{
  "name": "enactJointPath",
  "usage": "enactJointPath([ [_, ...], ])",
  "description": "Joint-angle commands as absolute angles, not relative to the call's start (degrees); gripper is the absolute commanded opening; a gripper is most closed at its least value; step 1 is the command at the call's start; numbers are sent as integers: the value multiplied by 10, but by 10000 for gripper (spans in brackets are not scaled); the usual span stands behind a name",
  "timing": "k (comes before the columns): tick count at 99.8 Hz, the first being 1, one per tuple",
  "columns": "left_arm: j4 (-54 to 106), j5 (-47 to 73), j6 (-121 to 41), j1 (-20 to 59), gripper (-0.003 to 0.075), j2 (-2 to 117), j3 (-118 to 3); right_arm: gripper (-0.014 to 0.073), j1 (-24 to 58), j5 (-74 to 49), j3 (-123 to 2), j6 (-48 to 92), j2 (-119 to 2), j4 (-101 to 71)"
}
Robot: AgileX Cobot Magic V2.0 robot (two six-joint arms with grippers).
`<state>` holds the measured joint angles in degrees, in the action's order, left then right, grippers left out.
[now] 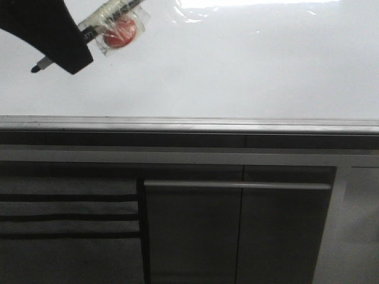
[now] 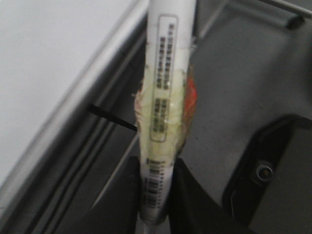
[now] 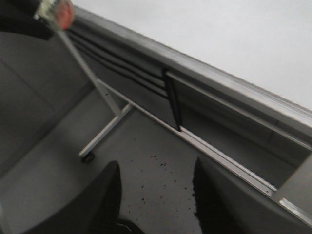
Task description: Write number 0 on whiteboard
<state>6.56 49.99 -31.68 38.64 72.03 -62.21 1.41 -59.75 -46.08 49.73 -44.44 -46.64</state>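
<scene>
Whiteboard [image 1: 237, 65] is glossy white, glare at its far edge, grey metal strip along the near edge; no 0 visible on it. Left gripper [image 2: 156, 195] clamps a taped white marker [image 1: 98, 26], tip in the air at the left. Right gripper [image 3: 156, 195] gapes wide, holding nothing.

The whiteboard [image 1: 237, 71] fills the upper half of the front view, glossy and blank, with glare at about one o'clock and a grey metal edge strip [image 1: 189, 124] along its lower border. At ten o'clock the left gripper [image 1: 59, 50], a dark shape, holds a marker [image 1: 109, 15] wrapped in clear tape with a red patch, its black tip pointing toward eight o'clock over the board. Below the strip, from four to eight o'clock, stands an open metal frame with grey floor seen through it.
</scene>
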Motion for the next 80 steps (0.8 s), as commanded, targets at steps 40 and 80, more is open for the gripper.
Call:
enactJointPath([
  [40, 73, 528, -319, 570, -20, 699, -641, 308, 313, -613, -603, 608, -602, -364],
  [80, 73, 527, -319, 570, -20, 699, -641, 308, 374, -565, -636, 609, -679, -379],
])
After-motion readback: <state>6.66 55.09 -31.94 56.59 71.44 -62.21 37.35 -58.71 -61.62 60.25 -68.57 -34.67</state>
